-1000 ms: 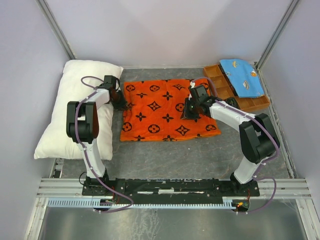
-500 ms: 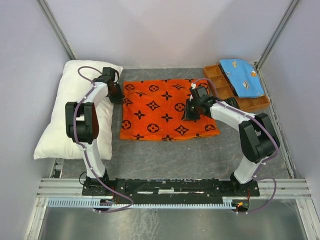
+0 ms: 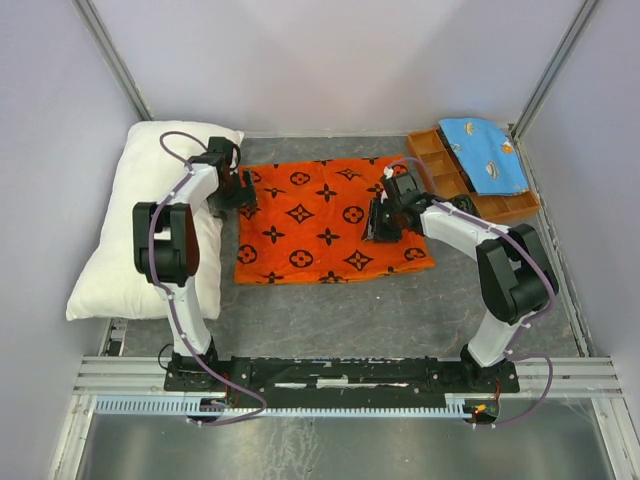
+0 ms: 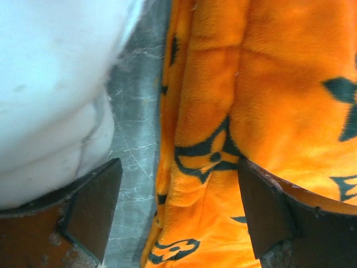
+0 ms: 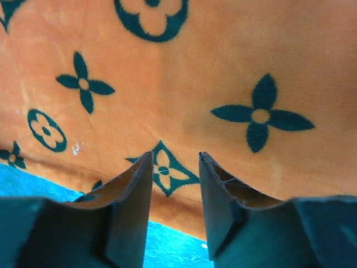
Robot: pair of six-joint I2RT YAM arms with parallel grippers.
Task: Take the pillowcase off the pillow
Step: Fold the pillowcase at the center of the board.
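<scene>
Left gripper (image 4: 178, 187) opened; pillowcase (image 3: 325, 220) flat (orange, black motifs).

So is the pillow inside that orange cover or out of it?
Out. The white pillow lies bare at the left; the orange pillowcase lies spread flat beside it, a strip of table between them.

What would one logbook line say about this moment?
orange flower-printed fabric pillowcase: off, flat on table | white puffy pillow: bare, beside it | left gripper: open at pillowcase edge | right gripper: open above pillowcase
</scene>
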